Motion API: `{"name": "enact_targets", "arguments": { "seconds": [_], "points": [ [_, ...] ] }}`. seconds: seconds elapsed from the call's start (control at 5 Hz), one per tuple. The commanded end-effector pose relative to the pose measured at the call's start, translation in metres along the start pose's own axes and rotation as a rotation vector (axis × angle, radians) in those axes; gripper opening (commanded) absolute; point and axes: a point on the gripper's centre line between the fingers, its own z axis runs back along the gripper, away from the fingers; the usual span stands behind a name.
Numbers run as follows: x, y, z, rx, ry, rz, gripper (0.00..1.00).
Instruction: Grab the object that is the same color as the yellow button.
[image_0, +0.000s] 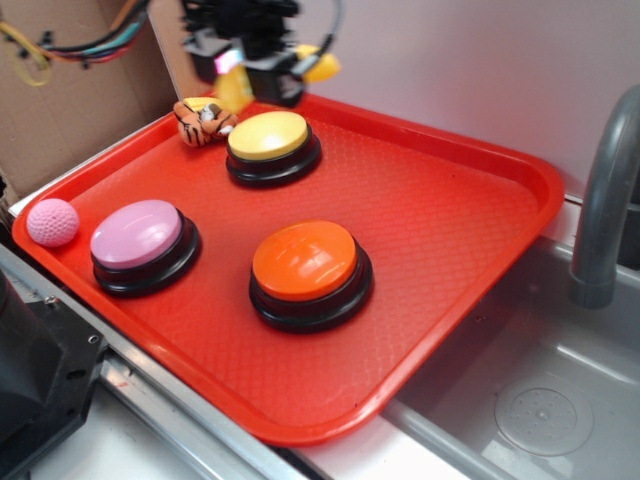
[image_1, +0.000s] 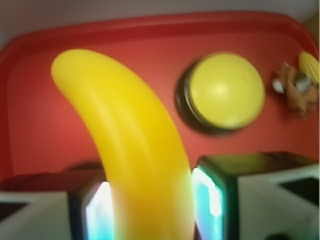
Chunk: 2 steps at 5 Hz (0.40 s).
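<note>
Pincer clamped on the banana; in the wrist view both pads press against its mid-body, one on each side. Banana is off the tray, held in the air above the far edge, near the yellow button. In the exterior view a yellow end shows on either side of the pincer, though motion blur makes the outline uncertain.

Tiger toy lies on the tray just beside the yellow button, apart from the pincer. Pink button, orange button and pink ball sit well apart from the action, nearer the front. Sink and faucet to the side.

Handling, judged: banana looks like smooth glossy plastic, stiff, light, probably slippery. The curved, rounded body could rotate or squirt out between flat pads. The grip sits near the middle rather than toward one end, so a long free end is less likely to lever it loose; mid-body is the safer hold.
</note>
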Motion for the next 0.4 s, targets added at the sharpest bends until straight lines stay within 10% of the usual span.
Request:
{"name": "enact_targets", "arguments": {
  "seconds": [0.0, 0.2],
  "points": [
    [-0.0301, 0.019, 0.017, -0.056, -0.075, 0.033, 0.0],
    [-0.0323, 0.0261, 0.0211, -0.006, -0.005, 0.084, 0.0]
  ]
}}
